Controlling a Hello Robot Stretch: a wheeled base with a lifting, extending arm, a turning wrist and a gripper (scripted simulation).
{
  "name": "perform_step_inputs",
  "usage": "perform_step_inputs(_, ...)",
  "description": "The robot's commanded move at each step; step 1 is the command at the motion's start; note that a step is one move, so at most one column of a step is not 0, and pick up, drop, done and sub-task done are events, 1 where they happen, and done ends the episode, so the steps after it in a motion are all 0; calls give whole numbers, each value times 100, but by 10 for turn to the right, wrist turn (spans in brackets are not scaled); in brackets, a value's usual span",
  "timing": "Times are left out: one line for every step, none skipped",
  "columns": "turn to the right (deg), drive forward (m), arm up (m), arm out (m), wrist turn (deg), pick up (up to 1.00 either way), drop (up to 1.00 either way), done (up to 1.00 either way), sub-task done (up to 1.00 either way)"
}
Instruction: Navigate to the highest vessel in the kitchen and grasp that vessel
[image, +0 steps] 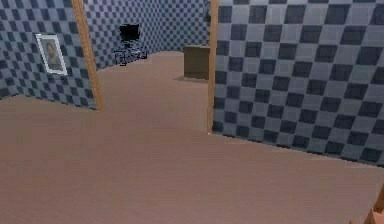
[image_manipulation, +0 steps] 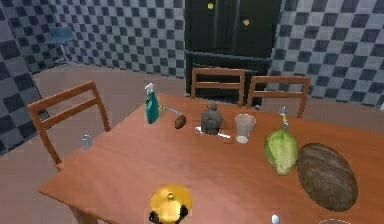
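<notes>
Wooden dining table set with food and vessels in a room with blue checkered walls; a hallway lies ahead.

In the arm side view, a teal bottle stands upright near the tabletop's far left corner. A pale cup stands along the far edge, just beside a dark figurine. It cannot be told which of these vessels the task means. A green lettuce and a brown round loaf lie toward the right edge, and the robot's yellow gripper shows at the near edge. Three wooden chairs stand around the table, with a dark cabinet behind. The forward view shows bare brown floor, wooden door frames and a white framed picture on the left wall. Whether the gripper's fingers are apart or together cannot be told.
</notes>
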Motion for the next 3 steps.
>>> perform_step_inputs(0, 0, 0, 0, 0, 100, 0, 0, 0)
perform_step_inputs(0, 0, 10, 0, 0, 0, 0, 0, 0)
perform_step_inputs(0, 0, 0, 0, 0, 0, 0, 100, 0)
